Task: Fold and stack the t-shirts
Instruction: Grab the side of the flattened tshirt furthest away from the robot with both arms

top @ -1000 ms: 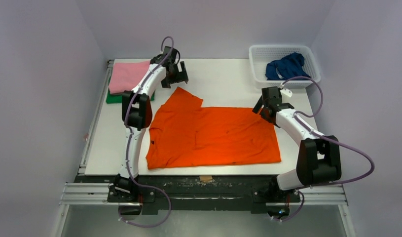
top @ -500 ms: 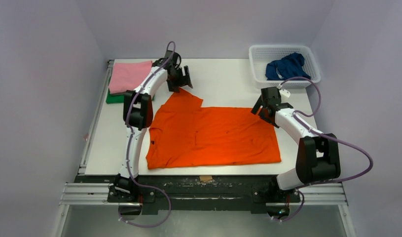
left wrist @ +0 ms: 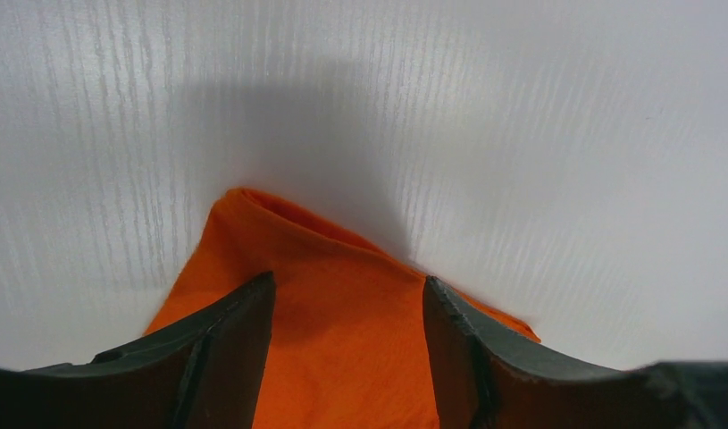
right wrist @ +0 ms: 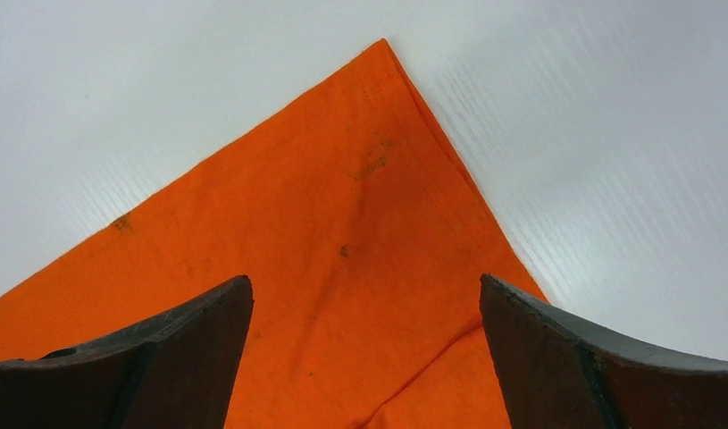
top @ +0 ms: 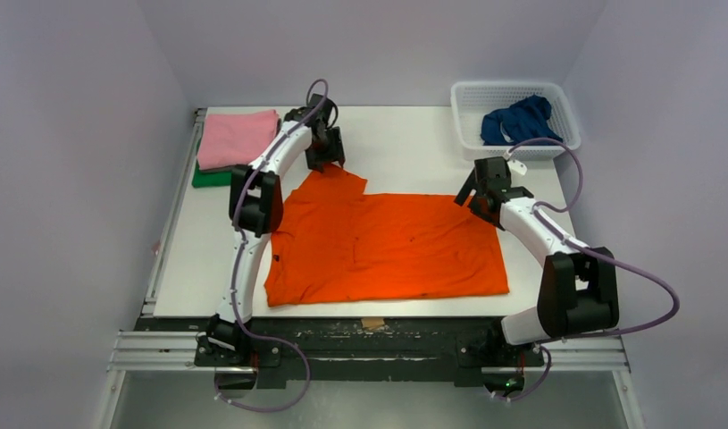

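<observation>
top view: orange shirt (top: 387,246) spread flat across the middle of the white surface (top: 405,143), hem toward 3 o'clock, one sleeve jutting toward 11 o'clock. folded pink shirt (top: 238,137) at 10 o'clock of the surface, lying on top of a folded green shirt (top: 208,177) with only a green edge showing beneath it. white mesh basket (top: 467,94) at 1 o'clock, holding a crumpled dark blue shirt (top: 518,121).

left tool (top: 331,163) lowered onto the tip of the jutting sleeve, at 11 o'clock of the orange shirt. left wrist view: both dark fingers (left wrist: 226,349) planted on the orange cloth, partly apart, a raised ridge of sleeve between them and reaching past the tips toward 12 o'clock; cloth bracketed but not visibly pinched, a clear gap on show between the fingers.

right tool (top: 476,197) at the far hem corner, at 2 o'clock of the orange shirt. right wrist view: fingers (right wrist: 163,357) spread wide, holding nothing, the pointed corner of cloth lying flat between them with its tip toward 12 o'clock and bare surface on either side; a few small dark specks on the cloth; contact between finger and cloth impossible to judge.

both arms bent inward over the surface from the 6 o'clock edge, well apart from each other.
</observation>
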Motion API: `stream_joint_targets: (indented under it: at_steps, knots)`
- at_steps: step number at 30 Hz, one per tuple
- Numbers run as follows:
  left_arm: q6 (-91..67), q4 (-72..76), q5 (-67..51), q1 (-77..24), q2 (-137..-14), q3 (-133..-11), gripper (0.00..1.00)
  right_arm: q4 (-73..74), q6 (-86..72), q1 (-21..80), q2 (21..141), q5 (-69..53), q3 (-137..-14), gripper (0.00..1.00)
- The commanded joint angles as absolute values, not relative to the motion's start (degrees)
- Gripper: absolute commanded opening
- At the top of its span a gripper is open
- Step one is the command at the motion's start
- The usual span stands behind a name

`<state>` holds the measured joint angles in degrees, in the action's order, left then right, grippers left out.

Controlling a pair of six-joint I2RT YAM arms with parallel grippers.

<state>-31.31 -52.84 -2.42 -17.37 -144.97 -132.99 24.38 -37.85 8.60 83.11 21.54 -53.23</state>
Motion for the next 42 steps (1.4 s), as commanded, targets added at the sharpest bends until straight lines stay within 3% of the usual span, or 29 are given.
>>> stream_joint_targets:
  at_steps: [1,12,14,18,25,33,37,42]
  knots:
    - [-31.3,-53.7,2.9,-15.9,-141.8,-132.6,0.6,22.7,-37.3,8.5,80.3,22.5,-52.9,0.94]
    - [-33.8,-39.4,-6.2,-12.8,-139.5,-126.2,0.62,22.7,-37.1,8.5,82.1,21.8,-53.7,0.94]
    - [-33.7,-37.0,-3.6,-12.8,-137.8,-124.1,0.63,22.7,-37.2,8.5,82.4,21.8,-53.7,0.94]
    - [-33.9,-40.4,1.6,-12.7,-140.1,-127.8,0.66,22.7,-37.2,8.5,82.6,21.7,-53.7,0.94]
    - [-37.7,-41.5,-10.3,-12.4,-145.7,-131.5,0.66,22.8,-37.0,8.5,82.4,22.1,-54.0,0.93]
    - [-35.8,-46.7,-12.1,-15.1,-142.6,-127.2,0.65,22.7,-37.1,8.5,81.9,21.4,-53.6,0.93]
    - [-33.6,-50.7,-8.6,-17.1,-141.8,-127.1,0.62,22.6,-37.1,8.5,81.0,21.2,-53.1,0.93]
    - [-34.2,-54.4,0.6,-18.3,-141.8,-127.8,0.43,22.2,-37.0,8.5,80.4,20.8,-52.8,0.93]
